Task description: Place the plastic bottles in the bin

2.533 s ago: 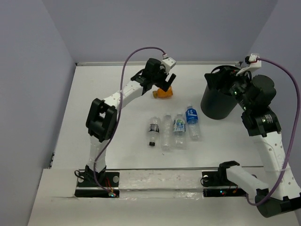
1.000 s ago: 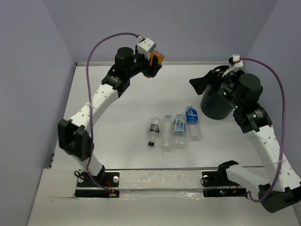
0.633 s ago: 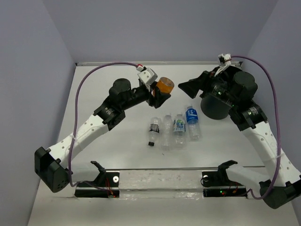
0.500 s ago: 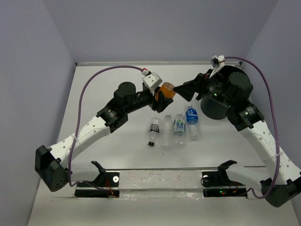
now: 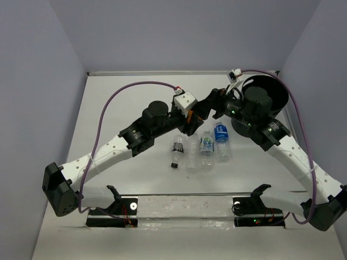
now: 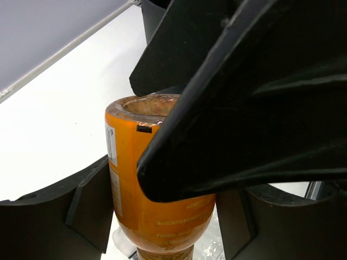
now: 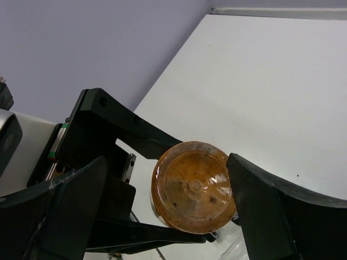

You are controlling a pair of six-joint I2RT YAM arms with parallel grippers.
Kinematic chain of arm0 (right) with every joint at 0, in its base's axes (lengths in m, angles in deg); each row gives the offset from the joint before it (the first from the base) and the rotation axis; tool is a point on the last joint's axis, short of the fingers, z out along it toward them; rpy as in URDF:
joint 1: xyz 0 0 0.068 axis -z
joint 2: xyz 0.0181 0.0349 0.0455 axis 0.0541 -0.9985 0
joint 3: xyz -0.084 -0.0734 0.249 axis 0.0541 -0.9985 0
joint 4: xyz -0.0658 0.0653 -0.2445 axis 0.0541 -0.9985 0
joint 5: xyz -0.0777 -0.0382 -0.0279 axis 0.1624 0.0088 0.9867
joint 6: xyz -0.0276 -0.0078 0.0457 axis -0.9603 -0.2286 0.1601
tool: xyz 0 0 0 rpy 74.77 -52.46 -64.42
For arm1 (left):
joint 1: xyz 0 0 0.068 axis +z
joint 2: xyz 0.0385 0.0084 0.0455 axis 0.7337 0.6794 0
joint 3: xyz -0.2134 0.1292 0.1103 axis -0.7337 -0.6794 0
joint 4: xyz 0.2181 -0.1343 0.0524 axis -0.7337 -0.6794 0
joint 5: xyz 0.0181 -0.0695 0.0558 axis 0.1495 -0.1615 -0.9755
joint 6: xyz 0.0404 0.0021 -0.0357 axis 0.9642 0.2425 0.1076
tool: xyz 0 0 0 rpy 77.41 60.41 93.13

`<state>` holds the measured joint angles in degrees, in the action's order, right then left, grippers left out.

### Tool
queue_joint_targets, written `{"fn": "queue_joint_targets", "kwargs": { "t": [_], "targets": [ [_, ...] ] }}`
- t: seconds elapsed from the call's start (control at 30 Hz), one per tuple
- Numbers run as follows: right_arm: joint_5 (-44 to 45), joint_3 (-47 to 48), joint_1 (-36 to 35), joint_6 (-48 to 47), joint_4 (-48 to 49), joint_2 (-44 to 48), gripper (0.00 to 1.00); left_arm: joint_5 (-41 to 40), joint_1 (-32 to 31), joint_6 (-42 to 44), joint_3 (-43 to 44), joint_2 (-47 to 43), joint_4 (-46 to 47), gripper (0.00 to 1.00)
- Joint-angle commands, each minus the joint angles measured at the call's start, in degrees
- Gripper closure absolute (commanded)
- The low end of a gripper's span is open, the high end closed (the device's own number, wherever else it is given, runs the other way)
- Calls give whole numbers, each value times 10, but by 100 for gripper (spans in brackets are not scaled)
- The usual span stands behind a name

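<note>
Right now the orange bottle [image 7: 195, 187] is up off the bench [image 5: 124, 97], clamped around its body between the left fingers [image 6: 89, 208] above the middle of the work area. Its round base faces the right wrist camera, and its label with small print shows along one side in the left wrist view. The right fingers [image 7: 70, 206] stand wide apart, one on each side of that base; the one on the right of the right wrist view sits just beside the bottle's edge, though whether it touches cannot be told, and the other is clearly apart from it. Below the two meeting arms, four clear bottles [image 5: 198, 149] lie in a row on the bench, close side by side, the leftmost with a black cap and the rightmost with a blue label. The bin [image 5: 242, 130] stands upright at the right rear of the bench, partly hidden behind the right arm, well apart from the held bottle.
</note>
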<state>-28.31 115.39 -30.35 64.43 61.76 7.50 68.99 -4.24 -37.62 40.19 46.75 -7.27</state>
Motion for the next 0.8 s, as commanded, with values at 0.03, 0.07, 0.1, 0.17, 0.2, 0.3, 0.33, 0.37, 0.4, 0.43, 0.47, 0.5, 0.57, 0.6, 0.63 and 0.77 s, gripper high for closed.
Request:
{"fn": "queue_joint_targets", "kwargs": {
  "t": [0.03, 0.07, 0.1, 0.17, 0.2, 0.3, 0.33, 0.37, 0.4, 0.43, 0.47, 0.5, 0.57, 0.6, 0.63, 0.77],
  "targets": [
    [66, -3, -42, -14, 2, -5, 2, -44, -9, 17, 27, -21, 46, 46],
    [94, -6, -48, -21, 2, 0, 1, -52, -9, 19, 25, -25, 48, 46],
    [105, -8, -48, -24, 0, 4, 1, -55, -9, 20, 23, -26, 50, 46],
    [125, -4, -48, -32, -7, 8, 1, -57, -9, 20, 21, -28, 49, 46],
    [136, 0, -48, -35, -12, 9, 1, -57, -9, 19, 18, -29, 49, 46],
    [178, 14, -48, -54, -37, 12, 0, -66, -10, 11, 6, -38, 59, 46],
    [178, 16, -48, -55, -40, 8, 0, -64, -10, 9, 3, -42, 67, 46],
    [177, 17, -48, -54, -40, 5, 0, -60, -10, 7, 4, -42, 69, 46],
    [166, 19, -48, -54, -40, 0, 0, -56, -10, 4, 6, -42, 72, 46],
    [134, 20, -48, -47, -39, -7, 0, -49, -11, 3, 8, -41, 75, 46],
    [120, 20, -48, -42, -39, -21, 0, -48, -11, 2, 12, -37, 75, 46],
    [97, 19, -48, -36, -30, -27, 0, -43, -12, 4, 16, -35, 75, 46],
    [84, 13, -48, -32, -16, -30, 5, -35, -14, 7, 18, -33, 73, 45],
    [81, 8, -48, -29, 1, -29, 7, -29, -16, 7, 18, -33, 71, 45],
    [80, 6, -48, -28, 8, -27, 10, -27, -15, 7, 17, -33, 70, 45],
    [76, 17, -48, -27, 16, -35, 44, -29, -17, -3, 4, -40, 68, 42]
  ]
}}
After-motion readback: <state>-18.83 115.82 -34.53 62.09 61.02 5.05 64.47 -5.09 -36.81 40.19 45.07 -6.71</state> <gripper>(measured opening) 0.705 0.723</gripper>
